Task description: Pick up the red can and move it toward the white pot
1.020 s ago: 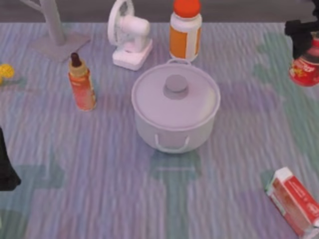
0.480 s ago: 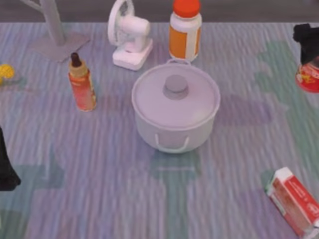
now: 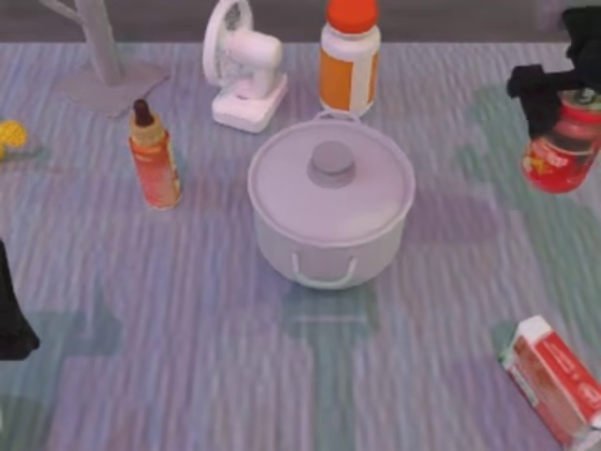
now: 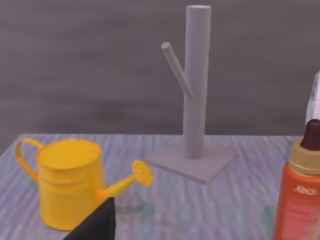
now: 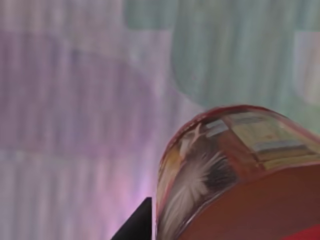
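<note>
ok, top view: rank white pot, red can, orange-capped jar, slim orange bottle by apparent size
1. white pot
2. orange-capped jar
3. slim orange bottle and red can: look close. The can is lifted in the right gripper, nearer the camera, so I won't rank these two.

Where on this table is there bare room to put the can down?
Open cloth lies between the white pot and the red can held by the right gripper, and in front of the pot toward the carton. Behind the pot it is crowded: fan, orange jar.
</note>
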Robot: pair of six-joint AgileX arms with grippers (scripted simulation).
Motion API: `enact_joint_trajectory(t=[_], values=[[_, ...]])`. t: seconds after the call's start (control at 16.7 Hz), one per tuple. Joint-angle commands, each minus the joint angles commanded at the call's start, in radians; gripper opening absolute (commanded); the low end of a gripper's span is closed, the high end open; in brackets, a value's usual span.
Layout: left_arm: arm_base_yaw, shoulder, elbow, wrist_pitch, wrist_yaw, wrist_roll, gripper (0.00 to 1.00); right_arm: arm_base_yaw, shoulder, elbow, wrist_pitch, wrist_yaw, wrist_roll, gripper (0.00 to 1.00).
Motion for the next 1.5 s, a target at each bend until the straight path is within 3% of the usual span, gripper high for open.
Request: enact_joint_trajectory(t=[0.24, 0.42, 1.38, 1.5], values=[[0.000, 0.000, 0.000, 0.000, 0.000, 0.000, 1.00, 0.108, -0.037, -0.144, 0.102, 0.044, 0.205, 0.00], [0.000, 0.000, 0.000, 0.000, 0.000, 0.000, 1.00, 0.160, -0.057, -0.210, 0.152, 0.065, 0.283, 0.00], [0.000, 0.000, 0.000, 0.000, 0.000, 0.000, 1.00, 0.161, 0.007, -0.318, 0.325, 0.066, 0.286, 0.00], [0.000, 0.000, 0.000, 0.000, 0.000, 0.000, 1.00, 0.161, 0.007, -0.318, 0.325, 0.066, 0.286, 0.15]])
